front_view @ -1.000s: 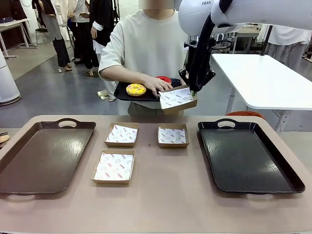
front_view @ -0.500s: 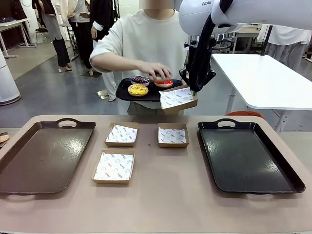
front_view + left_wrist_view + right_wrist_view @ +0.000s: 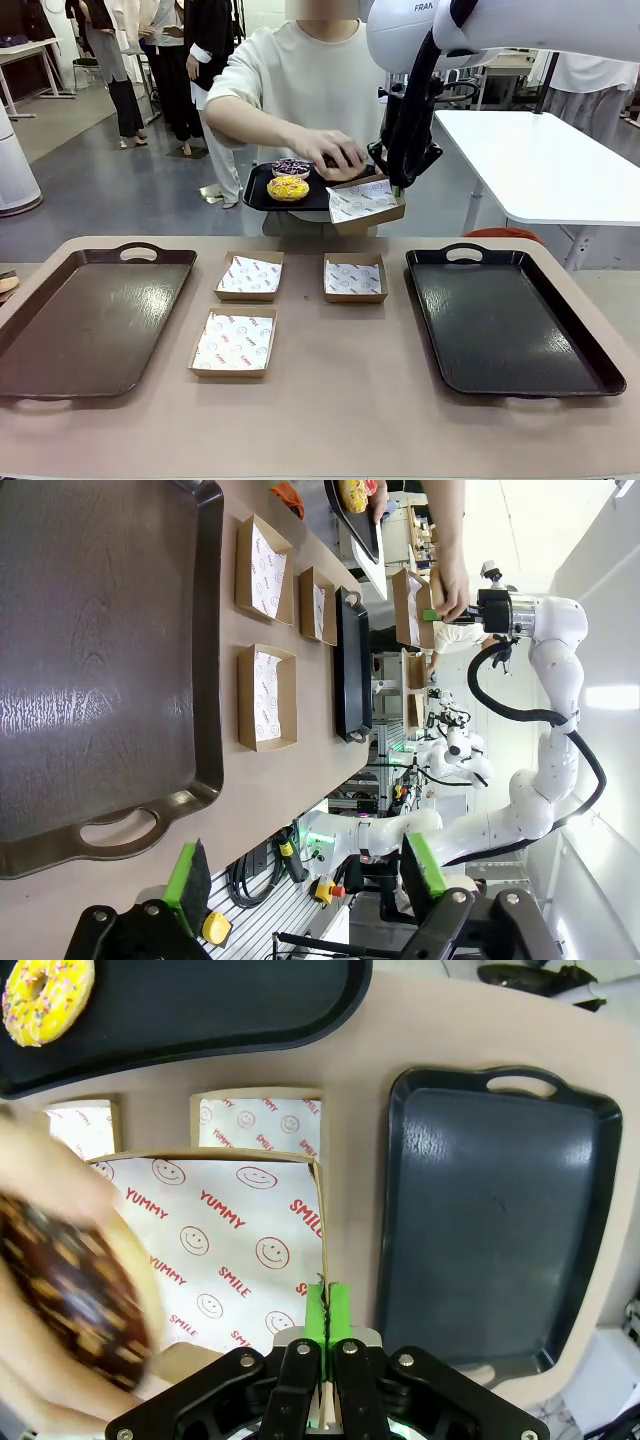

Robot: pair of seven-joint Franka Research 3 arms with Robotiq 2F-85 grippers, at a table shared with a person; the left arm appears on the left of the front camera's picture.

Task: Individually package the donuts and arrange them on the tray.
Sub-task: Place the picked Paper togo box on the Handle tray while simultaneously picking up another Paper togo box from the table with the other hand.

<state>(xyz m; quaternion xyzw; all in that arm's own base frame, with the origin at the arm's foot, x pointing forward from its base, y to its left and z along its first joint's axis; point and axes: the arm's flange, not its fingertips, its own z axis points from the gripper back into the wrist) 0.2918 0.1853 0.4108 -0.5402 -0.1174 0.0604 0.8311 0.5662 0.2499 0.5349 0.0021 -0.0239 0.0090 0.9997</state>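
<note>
right claw (image 3: 323, 1310) is pressed together on the near rim of a lined box (image 3: 220, 1250), which is held out in the air ahead of its tips. a chocolate donut (image 3: 70, 1290), blurred, is carried in the person's hand (image 3: 335, 155) just over the box's paper, off to one side of the claw, not yet set down. yellow donut (image 3: 288, 188) and purple donut (image 3: 291, 167) are seen on a small black tray (image 3: 262, 195) held up by the person, beyond the box from the claw. left claw (image 3: 305, 872) is spread wide, nothing between its pads, brown tray (image 3: 100, 660) ahead of it. risks: box is pinched by one thin edge only, so it may be tipped or twisted in the grip once the donut's weight is put down far from the pads; rim may be bent; donut may be slid off the loose paper if the box is tilted on the way to the dark tray (image 3: 490, 1210) below and beside the claw; the hand may be bumped if the claw is moved too soon.
</note>
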